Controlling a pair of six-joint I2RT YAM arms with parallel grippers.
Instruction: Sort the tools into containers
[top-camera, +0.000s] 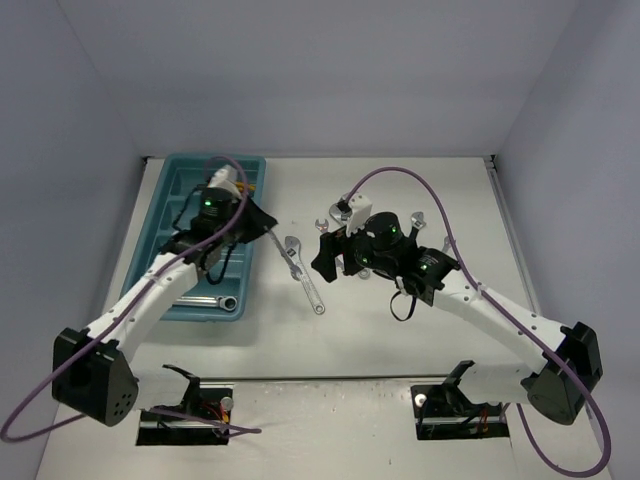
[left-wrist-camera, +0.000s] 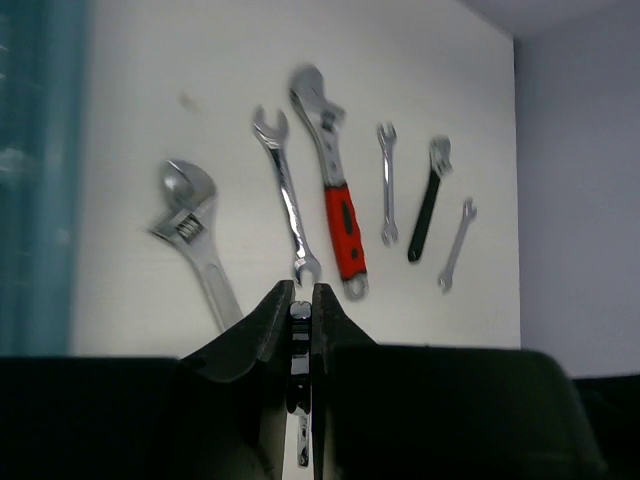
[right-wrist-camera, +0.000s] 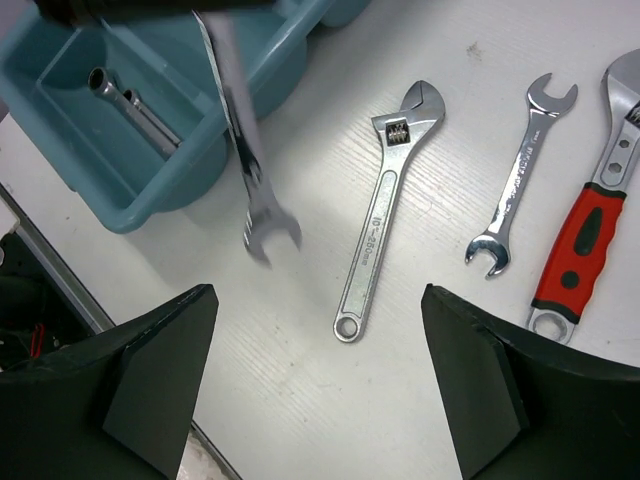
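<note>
My left gripper (left-wrist-camera: 302, 300) pinches a thin wrench (right-wrist-camera: 255, 170). Its own camera shows only a sliver of shank. The right wrist view shows it blurred, with the long axis running past the wall of the teal tray (right-wrist-camera: 150, 190) and the open end over the table (right-wrist-camera: 300, 400). My right gripper (right-wrist-camera: 318, 330) gapes wide, holding nothing.

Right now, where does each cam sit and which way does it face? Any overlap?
Top external: above and behind the bases, looking down on the table; left arm, right arm, teal tray show.
Left wrist: faces along the table past the left gripper, shut on a spanner.
Right wrist: looks down through the open right gripper.
Shared: both wrist views show the adjustable wrench.
</note>
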